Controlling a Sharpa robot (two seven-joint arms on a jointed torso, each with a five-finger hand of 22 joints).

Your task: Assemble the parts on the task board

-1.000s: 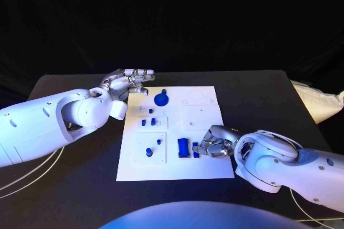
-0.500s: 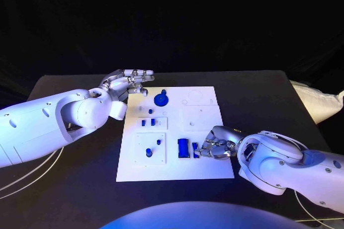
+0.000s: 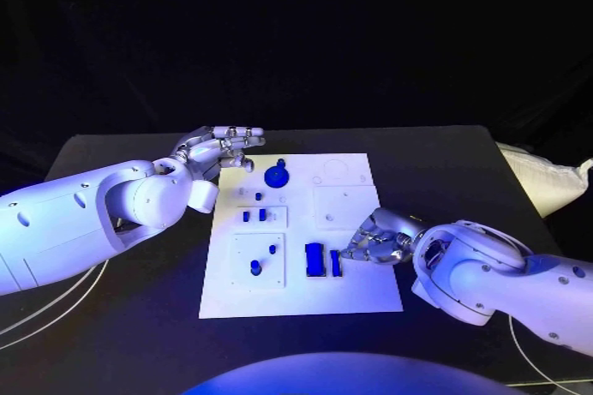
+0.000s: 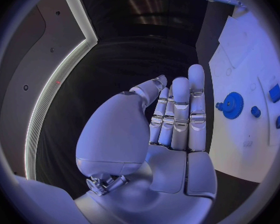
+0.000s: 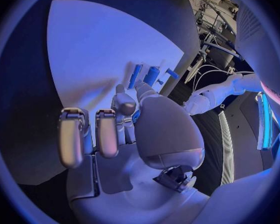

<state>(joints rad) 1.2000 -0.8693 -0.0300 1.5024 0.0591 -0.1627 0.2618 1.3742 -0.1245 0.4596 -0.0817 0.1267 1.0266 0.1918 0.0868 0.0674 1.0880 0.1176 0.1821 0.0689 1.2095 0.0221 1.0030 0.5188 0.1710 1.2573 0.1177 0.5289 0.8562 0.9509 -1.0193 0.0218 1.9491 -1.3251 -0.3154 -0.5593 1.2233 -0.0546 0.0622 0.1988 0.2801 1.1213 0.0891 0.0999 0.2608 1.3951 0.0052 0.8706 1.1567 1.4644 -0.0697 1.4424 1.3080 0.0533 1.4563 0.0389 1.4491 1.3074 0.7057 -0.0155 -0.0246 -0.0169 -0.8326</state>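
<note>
The white board (image 3: 302,292) lies in the middle of the black desk (image 3: 458,164), with small blue pieces spread over it. The right robot hand (image 3: 374,241) sits low at the board's right edge, its fingers curled in toward two upright blue bars: a wide bar (image 3: 315,258) and a thin bar (image 3: 335,262) just beside it. The fingertips (image 3: 351,254) are touching or nearly touching the thin bar; from the head view I cannot tell which. In the right wrist view the thumb and a finger come together near a bit of blue, but whether anything is pinched there is hard to make out.

The left robot hand (image 3: 223,148) hovers off the board's far left corner, fingers straight, side by side and holding nothing. A blue gear (image 3: 277,174) lies on the board just beside it, not touching. Nearer the middle are two small blue pegs (image 3: 254,215) in a recessed square, and two more blue studs (image 3: 262,262) in the square below.

No writing or labels can be read on the board.
</note>
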